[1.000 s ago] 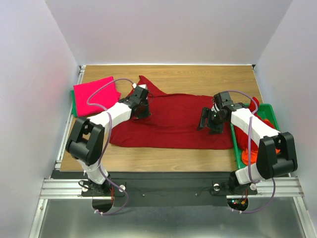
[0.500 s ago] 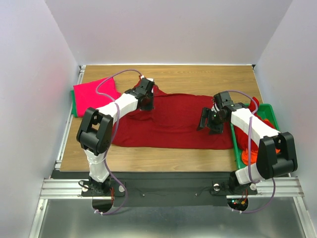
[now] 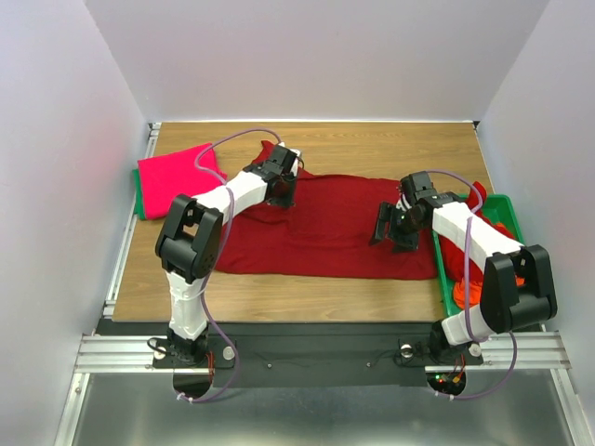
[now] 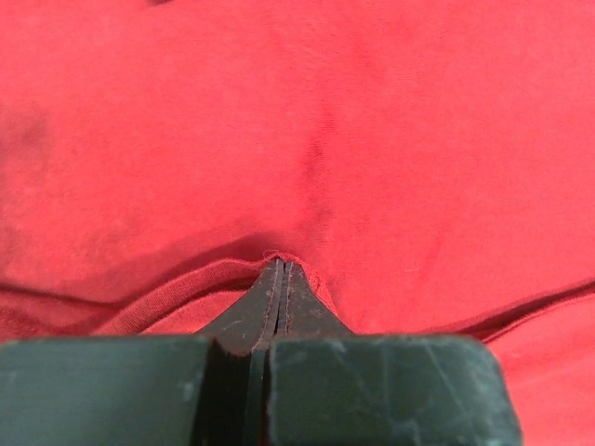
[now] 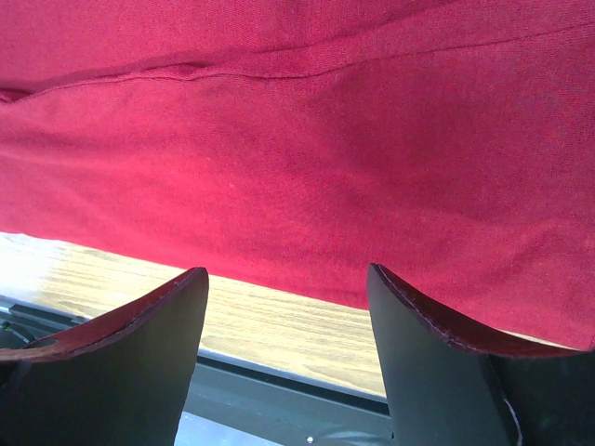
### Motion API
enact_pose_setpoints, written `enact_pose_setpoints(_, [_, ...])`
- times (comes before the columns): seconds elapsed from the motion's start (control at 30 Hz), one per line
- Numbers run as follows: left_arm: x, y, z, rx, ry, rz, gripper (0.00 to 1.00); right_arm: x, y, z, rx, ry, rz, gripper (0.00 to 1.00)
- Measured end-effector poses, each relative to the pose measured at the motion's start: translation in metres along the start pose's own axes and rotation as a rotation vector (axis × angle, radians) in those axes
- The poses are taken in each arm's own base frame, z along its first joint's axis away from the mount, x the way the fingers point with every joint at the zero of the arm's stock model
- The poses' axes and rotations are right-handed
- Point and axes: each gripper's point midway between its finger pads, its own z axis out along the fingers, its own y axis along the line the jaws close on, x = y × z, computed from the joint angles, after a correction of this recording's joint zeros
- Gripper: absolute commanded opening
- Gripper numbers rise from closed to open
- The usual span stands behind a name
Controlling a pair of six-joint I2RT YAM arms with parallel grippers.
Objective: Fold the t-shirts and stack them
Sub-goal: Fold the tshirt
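Over the last second the left gripper (image 4: pixel 282 268) had swung farther and to the right, dragging a pinched hem with it; the right arm had not shifted. The dark red t-shirt (image 3: pixel 344 228) lay spread across the middle of the table (image 3: pixel 390 149), its right end near the green tray (image 3: pixel 507 206). Its cloth looked light, limp and prone to bunching, so hems and corners seemed the best holds. The left jaws were clamped on a raised fold at the shirt's far-left edge. The right gripper (image 5: pixel 286 275) hung spread and empty over the shirt's near-right edge.
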Motion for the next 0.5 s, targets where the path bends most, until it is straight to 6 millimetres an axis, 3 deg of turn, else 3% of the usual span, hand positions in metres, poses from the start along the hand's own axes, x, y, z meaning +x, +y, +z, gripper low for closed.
enact_pose_setpoints(0.27, [-0.006,-0.016,0.004,0.037,0.006,0.076,0.01,0.0,0.0,0.0,0.001,0.002,0.0,0.75])
enact_pose_setpoints(0.37, [-0.006,-0.02,0.008,0.039,0.016,0.099,0.07,0.0,0.0,0.0,-0.001,0.003,0.0,0.75])
enact_pose_setpoints(0.4, [-0.006,-0.02,0.01,0.039,0.019,0.104,0.14,0.0,0.0,0.0,-0.001,0.003,0.0,0.75])
enact_pose_setpoints(0.5, [-0.006,-0.022,0.014,0.039,0.029,0.12,0.54,0.0,0.0,0.001,-0.001,0.003,0.001,0.75])
